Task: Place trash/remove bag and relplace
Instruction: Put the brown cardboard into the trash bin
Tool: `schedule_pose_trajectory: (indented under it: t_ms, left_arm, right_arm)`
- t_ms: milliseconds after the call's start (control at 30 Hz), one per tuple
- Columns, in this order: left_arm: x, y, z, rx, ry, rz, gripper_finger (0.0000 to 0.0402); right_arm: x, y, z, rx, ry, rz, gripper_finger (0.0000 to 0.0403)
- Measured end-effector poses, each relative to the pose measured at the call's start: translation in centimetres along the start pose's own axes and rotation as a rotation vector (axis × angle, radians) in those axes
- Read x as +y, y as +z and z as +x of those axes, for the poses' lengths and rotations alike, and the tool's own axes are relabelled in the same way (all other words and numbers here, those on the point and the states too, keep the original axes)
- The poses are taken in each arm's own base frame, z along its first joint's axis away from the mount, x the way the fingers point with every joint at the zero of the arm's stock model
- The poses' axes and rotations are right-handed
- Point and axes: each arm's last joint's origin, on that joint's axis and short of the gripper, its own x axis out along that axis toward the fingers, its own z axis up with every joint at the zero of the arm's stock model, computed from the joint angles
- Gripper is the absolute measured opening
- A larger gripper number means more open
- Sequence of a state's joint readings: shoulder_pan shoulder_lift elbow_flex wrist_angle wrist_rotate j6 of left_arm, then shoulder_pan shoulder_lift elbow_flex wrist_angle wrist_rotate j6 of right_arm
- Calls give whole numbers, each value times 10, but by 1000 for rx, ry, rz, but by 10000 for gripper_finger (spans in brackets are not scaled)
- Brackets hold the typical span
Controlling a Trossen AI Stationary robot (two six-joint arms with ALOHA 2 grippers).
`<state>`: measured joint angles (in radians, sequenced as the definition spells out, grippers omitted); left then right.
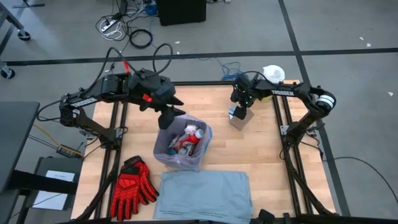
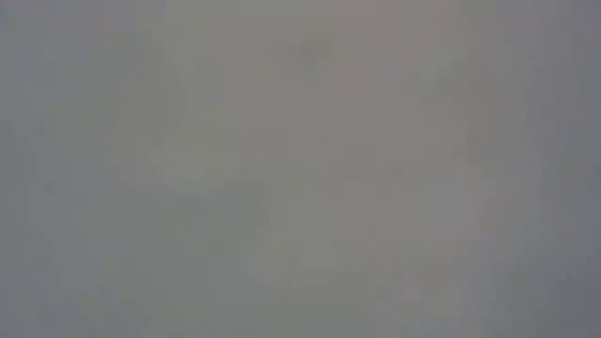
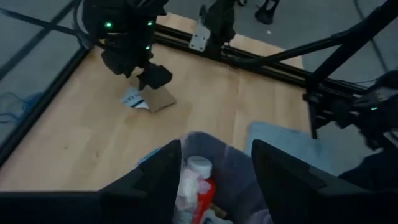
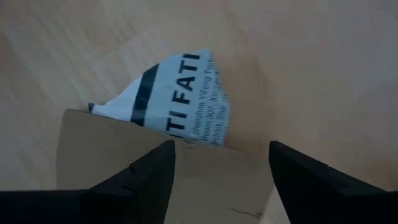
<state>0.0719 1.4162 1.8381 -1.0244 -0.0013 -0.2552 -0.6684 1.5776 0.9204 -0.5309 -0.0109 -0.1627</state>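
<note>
right gripper (image 1: 238,116) open over cardboard piece (image 4: 155,168)

Robotics lab, wooden worktop (image 1: 261,149) sitting in a black frame (image 1: 115,134), loose cables (image 1: 127,34) trailing across grey taped floor (image 1: 348,37)

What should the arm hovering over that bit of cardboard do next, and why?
Probably lower a little and close. The right end effector is open just above the brown cardboard piece, which lies on the table with a printed white label beside it, outside the bag where other trash already sits.
</note>
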Motion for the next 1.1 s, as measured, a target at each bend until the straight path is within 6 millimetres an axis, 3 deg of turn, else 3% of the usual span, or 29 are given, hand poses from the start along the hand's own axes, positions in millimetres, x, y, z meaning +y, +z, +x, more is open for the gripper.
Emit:
schedule_pose_trajectory:
  t_ms: [300,467,733,933,1100]
  left_arm:
    - [8,2,0,-10,47,23,206]
    - [8,2,0,-1,5,20,206]
    - [7,4,0,-28,0,-1,206]
    - [7,5,0,-34,-2,-31,206]
    - [7,5,0,-34,-2,-50,206]
  right_arm:
    - [-13,4,-6,25,-36,-86,276]
    - [-24,-5,4,113,10,-166,288]
    - [-35,-16,27,223,93,-122,288]
    - [-29,-21,23,259,166,-99,270]
    - [-23,-25,13,283,225,-67,224]
